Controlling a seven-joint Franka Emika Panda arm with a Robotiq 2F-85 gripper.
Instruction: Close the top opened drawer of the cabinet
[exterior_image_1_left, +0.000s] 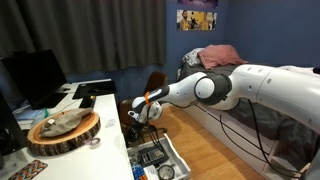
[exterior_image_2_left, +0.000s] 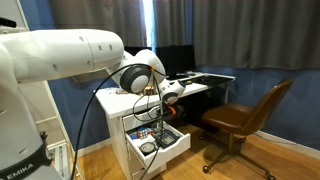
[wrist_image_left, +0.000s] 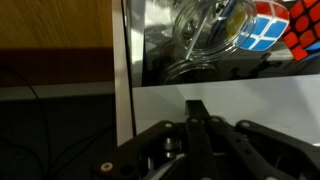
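Note:
The white cabinet (exterior_image_2_left: 124, 128) stands beside the desk with one drawer pulled out. The opened drawer (exterior_image_2_left: 150, 124) is shallow and holds dark and light clutter. It also shows in an exterior view (exterior_image_1_left: 134, 124). In the wrist view the closed top drawer's plain white front (wrist_image_left: 240, 95) fills the middle, with a clear jar (wrist_image_left: 205, 30) and a coloured cube (wrist_image_left: 275, 25) inside the open drawer. My gripper (wrist_image_left: 197, 106) is shut and empty, its fingertips at or touching that white front. It shows in both exterior views (exterior_image_1_left: 140, 110) (exterior_image_2_left: 166, 100), in front of the top drawer.
The white drawer (exterior_image_2_left: 165, 148) juts out, full of dark items, also seen in an exterior view (exterior_image_1_left: 158, 158). A brown office chair (exterior_image_2_left: 245, 115) stands nearby on the wooden floor. The white desk (exterior_image_1_left: 100, 135) carries a wooden slab (exterior_image_1_left: 62, 130) and monitors. A bed (exterior_image_1_left: 225, 55) lies behind.

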